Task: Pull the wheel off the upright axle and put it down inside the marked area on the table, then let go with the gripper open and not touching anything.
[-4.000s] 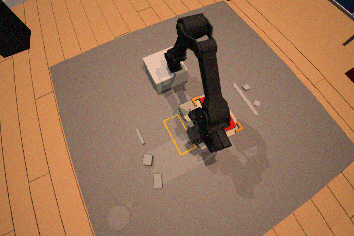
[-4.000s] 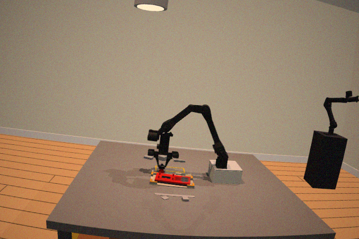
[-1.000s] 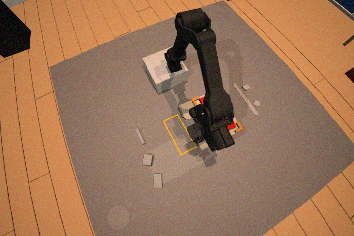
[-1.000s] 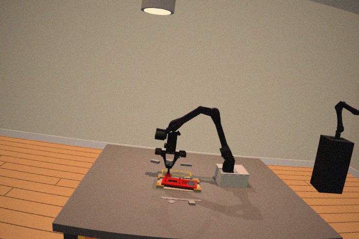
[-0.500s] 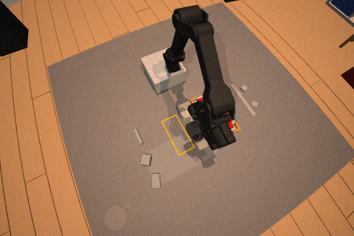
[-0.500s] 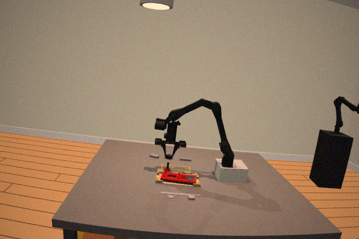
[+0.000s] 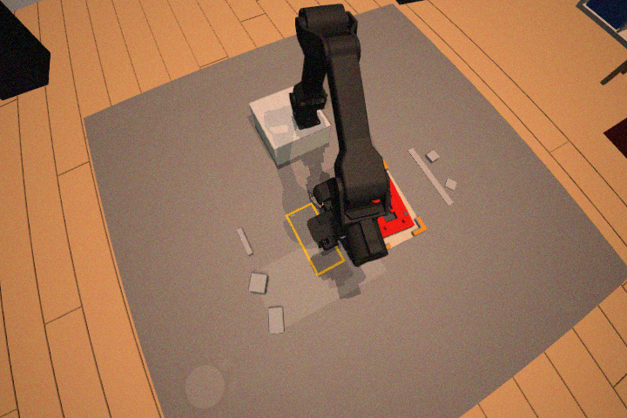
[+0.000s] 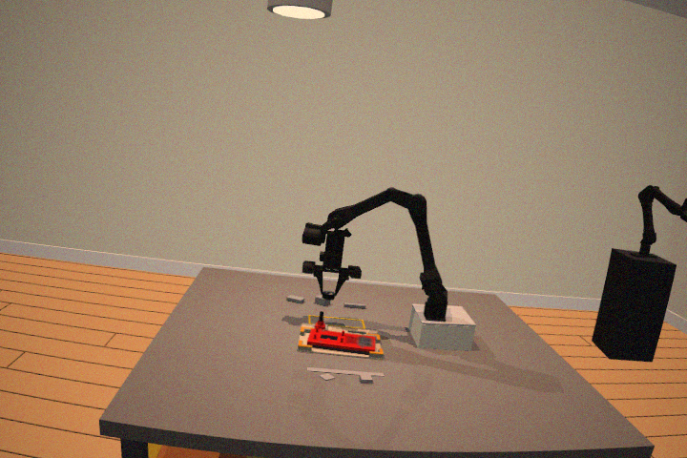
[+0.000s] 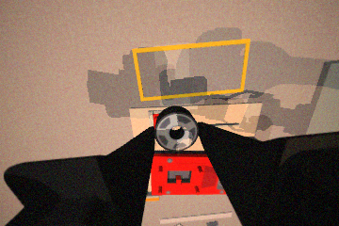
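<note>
My gripper [image 8: 328, 292] [image 9: 175, 128] is shut on the wheel [image 8: 328, 296] [image 9: 191, 130], a black tyre with a grey spoked hub. The wheel is off the axle, clear above the table. The upright axle [image 8: 321, 316] stands dark beside the red base [image 7: 399, 209] [image 8: 358, 346] [image 9: 186, 162], below the wheel in the exterior view. The marked area, a yellow outline [image 7: 301, 245] [image 8: 336, 318] [image 9: 191, 45], lies on the table beside the base's board. In the wrist view it is beyond the wheel. The arm hides the fingertips and wheel in the top view.
The red base sits on a pale board [image 7: 404, 243] with orange corners. A white box [image 7: 270, 105] [image 8: 447, 337] bears the arm. Grey blocks [image 7: 258, 282] [image 7: 275, 320] and a short strip [image 7: 244, 241] lie past the outline. A long strip [image 7: 430, 176] lies on the board's other side.
</note>
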### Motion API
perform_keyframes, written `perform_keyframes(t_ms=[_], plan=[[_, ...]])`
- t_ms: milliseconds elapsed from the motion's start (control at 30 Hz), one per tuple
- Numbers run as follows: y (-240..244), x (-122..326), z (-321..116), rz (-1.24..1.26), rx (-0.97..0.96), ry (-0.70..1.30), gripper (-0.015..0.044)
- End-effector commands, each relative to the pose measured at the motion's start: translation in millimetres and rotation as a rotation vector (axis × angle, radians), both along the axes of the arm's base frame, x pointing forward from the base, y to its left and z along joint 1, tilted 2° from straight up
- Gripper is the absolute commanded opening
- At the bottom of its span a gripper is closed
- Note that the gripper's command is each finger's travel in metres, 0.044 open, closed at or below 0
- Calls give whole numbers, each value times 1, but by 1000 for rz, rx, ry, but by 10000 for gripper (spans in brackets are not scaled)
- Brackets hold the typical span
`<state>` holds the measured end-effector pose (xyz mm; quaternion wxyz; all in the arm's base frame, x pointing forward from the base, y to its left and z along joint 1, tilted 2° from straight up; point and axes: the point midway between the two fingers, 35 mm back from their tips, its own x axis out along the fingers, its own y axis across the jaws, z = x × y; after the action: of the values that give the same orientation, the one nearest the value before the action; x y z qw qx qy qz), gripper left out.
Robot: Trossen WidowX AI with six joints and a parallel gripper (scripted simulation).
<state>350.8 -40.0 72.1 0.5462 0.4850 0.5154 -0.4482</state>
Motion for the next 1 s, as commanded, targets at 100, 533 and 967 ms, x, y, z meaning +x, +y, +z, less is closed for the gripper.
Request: perform_keyframes(t_ms=[100, 533, 967], plan=[[-26, -16, -2, 3, 0, 9, 0], [-55, -34, -3, 2, -2, 11, 0], [-55, -30, -37, 2, -2, 11, 0]])
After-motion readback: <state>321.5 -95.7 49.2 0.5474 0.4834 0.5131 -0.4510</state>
